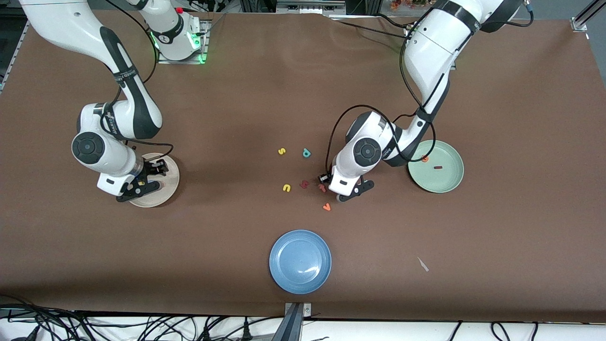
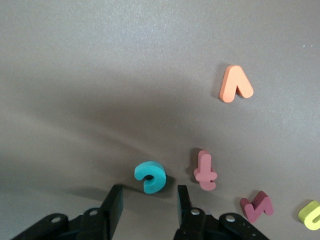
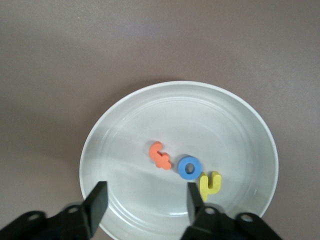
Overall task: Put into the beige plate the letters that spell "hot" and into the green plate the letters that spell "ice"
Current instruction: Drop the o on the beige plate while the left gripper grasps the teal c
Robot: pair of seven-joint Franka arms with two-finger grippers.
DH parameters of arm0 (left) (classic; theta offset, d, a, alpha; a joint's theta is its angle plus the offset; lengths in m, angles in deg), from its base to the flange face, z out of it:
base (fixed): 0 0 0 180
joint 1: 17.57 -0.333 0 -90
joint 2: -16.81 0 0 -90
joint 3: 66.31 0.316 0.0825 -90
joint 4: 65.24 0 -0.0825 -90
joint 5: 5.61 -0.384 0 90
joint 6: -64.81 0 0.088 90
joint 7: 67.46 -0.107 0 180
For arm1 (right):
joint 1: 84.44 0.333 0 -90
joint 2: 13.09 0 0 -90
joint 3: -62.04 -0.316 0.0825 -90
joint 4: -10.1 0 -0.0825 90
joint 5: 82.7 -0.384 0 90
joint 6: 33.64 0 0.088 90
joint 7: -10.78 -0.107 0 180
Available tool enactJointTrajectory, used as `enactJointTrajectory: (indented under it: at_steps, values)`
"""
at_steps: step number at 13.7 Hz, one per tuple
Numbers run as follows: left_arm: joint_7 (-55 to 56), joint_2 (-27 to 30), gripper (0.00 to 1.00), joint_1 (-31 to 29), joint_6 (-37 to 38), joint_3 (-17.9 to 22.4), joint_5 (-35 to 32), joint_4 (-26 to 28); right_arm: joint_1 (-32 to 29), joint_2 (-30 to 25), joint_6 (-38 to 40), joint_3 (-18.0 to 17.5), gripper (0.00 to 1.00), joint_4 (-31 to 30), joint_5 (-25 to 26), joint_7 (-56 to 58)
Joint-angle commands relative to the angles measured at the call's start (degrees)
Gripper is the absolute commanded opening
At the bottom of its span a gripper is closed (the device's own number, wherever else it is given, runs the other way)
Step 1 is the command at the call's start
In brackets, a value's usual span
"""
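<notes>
The left gripper (image 2: 146,207), jaws parted and empty, hovers just short of the teal "c" (image 2: 150,176), while the right gripper (image 3: 145,202) hangs released over the beige plate (image 3: 250,117).

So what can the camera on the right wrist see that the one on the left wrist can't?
Only the right wrist view shows the beige plate with the orange t, blue o and yellow h lying in it, under the open right gripper.

Only the left wrist view shows loose letters on the bare table: the teal c just ahead of the open left gripper, a pinkish-red f, an orange v, a dark red letter and a yellow one.

Both share the brown table and a pair of black fingers.
</notes>
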Motion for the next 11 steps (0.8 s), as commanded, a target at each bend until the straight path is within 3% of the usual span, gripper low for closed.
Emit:
enactJointTrajectory:
  at_steps: [1, 5, 8, 11]
  values:
    - [1.72, -1.46, 0.51, 0.95, 0.02, 1.85, -2.04, -2.57, -0.13, -1.33, 0.04, -0.11, 0.99, -0.55, -1.26, 0.9]
    - [1.81, -1.9, 0.51, 0.95, 0.11, 1.86, -3.62, -3.19, -0.13, -4.75, 1.96, -0.28, 1.0, -0.03, -6.86, 0.64]
    - [1.98, -1.99, 0.48, 1.48, 0.11, 1.86, -3.62, -3.19, -0.13, -7.56, 6.45, -0.55, 1.0, 2.52, -7.41, 0.55]
    - [2.42, -2.08, 0.36, 1.74, 0.11, 1.86, -3.62, -3.19, -0.13, -12.56, 11.52, -0.37, 1.0, 4.09, -7.41, 0.64]
